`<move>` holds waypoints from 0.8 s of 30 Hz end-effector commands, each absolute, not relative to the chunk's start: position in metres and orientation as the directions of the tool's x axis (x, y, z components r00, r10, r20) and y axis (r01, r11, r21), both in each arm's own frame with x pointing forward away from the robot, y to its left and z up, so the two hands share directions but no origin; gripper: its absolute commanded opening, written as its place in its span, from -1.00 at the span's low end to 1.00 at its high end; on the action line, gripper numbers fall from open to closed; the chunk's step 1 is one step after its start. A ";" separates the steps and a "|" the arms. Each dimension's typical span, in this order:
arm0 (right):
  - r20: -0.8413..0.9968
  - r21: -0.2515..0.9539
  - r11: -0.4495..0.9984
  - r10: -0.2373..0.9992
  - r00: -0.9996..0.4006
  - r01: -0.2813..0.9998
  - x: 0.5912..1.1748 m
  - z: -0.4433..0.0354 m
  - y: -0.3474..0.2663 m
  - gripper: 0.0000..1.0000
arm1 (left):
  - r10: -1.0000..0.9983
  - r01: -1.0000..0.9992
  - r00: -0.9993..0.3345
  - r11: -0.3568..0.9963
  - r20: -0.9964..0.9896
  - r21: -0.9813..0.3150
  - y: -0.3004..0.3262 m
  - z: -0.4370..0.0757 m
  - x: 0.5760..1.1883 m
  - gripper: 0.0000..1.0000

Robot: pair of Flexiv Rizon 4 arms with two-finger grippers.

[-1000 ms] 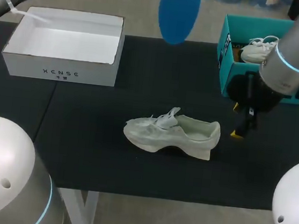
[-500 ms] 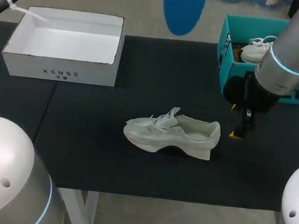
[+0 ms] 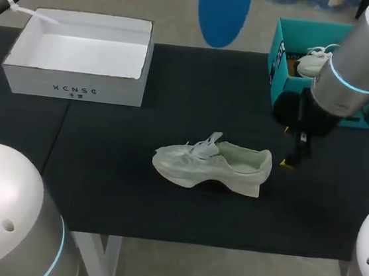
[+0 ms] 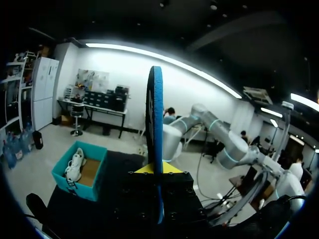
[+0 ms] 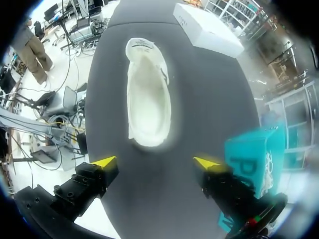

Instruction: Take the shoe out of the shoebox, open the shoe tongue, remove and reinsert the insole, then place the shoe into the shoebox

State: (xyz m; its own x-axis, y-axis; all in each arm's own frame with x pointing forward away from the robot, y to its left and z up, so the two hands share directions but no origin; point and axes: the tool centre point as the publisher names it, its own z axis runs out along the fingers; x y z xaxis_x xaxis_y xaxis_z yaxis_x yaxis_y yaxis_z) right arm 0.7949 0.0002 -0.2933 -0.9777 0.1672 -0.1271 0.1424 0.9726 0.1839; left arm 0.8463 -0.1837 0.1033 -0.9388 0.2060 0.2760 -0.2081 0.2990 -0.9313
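Shoe [image 3: 212, 162] upright mid-counter [image 3: 101, 168], toe left; my left tool [image 4: 158, 169] clamps the blue insole [image 3: 222, 12] aloft, my right tool [image 5: 155, 162] spread wide just right of the heel: best to steady the heel first, then feed the insole in toe-first.

Shoe [image 3: 212, 162]: middle of the table [image 3: 112, 190], toe toward the left edge.
Left shoebox [image 3: 80, 56]: far left corner.
Right shoebox [image 3: 278, 72]: far right corner, second shoe [image 3: 317, 60] inside.
Right gripper [image 3: 290, 160]: just beside the heel.
Insole [image 3: 220, 12]: above the far edge, between the left gripper [image 4: 155, 167] fingers.
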 end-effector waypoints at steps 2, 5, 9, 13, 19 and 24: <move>-0.145 0.148 0.979 0.163 -0.976 0.141 0.806 -0.293 0.031 1.00 | 0.210 -0.207 -0.938 0.301 0.277 -0.931 -0.184 0.104 0.848 -1.00; -0.149 0.154 0.981 0.145 -0.978 0.122 0.814 -0.293 0.048 1.00 | 0.210 -0.207 -0.938 0.301 0.277 -0.931 -0.184 0.104 0.848 -1.00; -0.142 0.162 0.981 0.126 -0.982 0.102 0.824 -0.298 0.067 1.00 | 0.210 -0.207 -0.938 0.301 0.277 -0.931 -0.184 0.104 0.848 -1.00; -0.121 0.175 0.981 0.112 -0.986 0.090 0.835 -0.313 0.077 1.00 | 0.210 -0.207 -0.938 0.301 0.277 -0.931 -0.184 0.104 0.848 -1.00; -0.099 0.178 0.979 0.116 -0.988 0.097 0.843 -0.338 0.082 1.00 | 0.210 -0.207 -0.938 0.301 0.277 -0.931 -0.184 0.104 0.848 -1.00; -0.068 0.175 0.979 0.121 -0.990 0.107 0.844 -0.356 0.084 1.00 | 0.210 -0.207 -0.938 0.301 0.277 -0.931 -0.184 0.104 0.848 -1.00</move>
